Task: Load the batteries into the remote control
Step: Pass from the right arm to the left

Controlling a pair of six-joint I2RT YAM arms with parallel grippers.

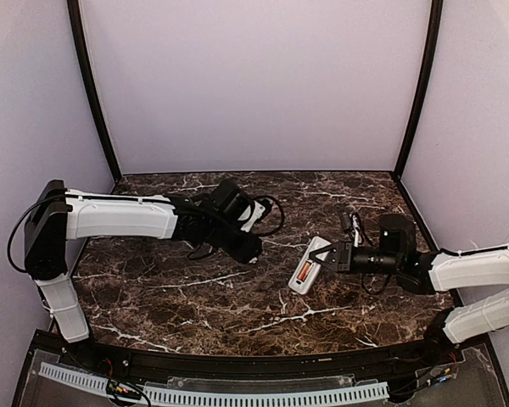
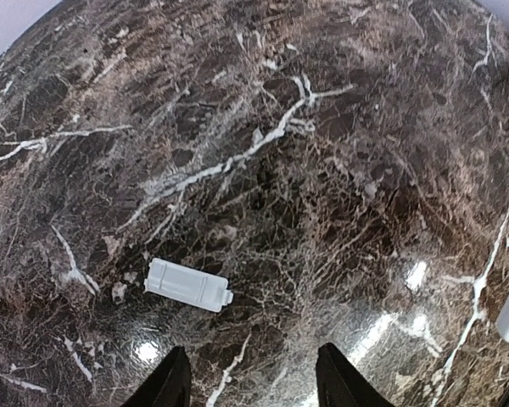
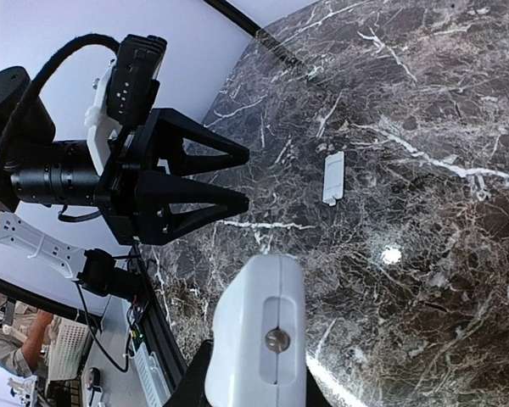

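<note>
The white remote control (image 1: 310,267) is held tilted above the table's middle right, its back up. An orange battery (image 1: 305,272) sits in its open compartment. My right gripper (image 1: 332,255) is shut on the remote's right end. In the right wrist view the remote's end (image 3: 259,335) fills the space between the jaws. My left gripper (image 1: 251,249) hovers left of the remote, open and empty. Its black fingers (image 2: 171,381) stand wide apart over bare marble. The left gripper also shows in the right wrist view (image 3: 244,180), open.
A small white battery cover (image 2: 188,285) lies flat on the dark marble table (image 1: 170,288), just ahead of my left fingers. It also shows in the right wrist view (image 3: 333,178). Walls enclose the table on three sides.
</note>
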